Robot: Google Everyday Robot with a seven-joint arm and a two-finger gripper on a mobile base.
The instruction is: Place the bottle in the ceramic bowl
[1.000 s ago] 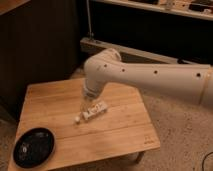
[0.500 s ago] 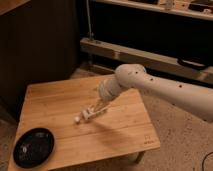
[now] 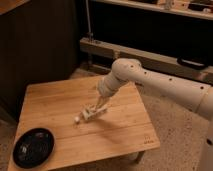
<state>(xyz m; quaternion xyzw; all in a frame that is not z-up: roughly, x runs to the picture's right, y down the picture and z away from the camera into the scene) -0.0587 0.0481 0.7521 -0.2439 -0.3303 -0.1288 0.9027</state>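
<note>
The small pale bottle [image 3: 84, 115] lies on its side near the middle of the low wooden table [image 3: 55, 102], its white cap pointing front left. My gripper [image 3: 96, 108] hangs down from the white arm [image 3: 150, 80] and is at the bottle's right end, still well above it. The glossy black ceramic bowl [image 3: 33, 147] sits at the table's front left corner, well apart from the bottle and holding nothing.
A dark cabinet wall stands behind the table on the left. A low metal shelf rail [image 3: 145, 56] runs behind on the right. Speckled floor [image 3: 175, 135] lies to the table's right.
The arm's bulk has swung from over the table's middle to the right. The bottle has stayed in the same place on the table.
</note>
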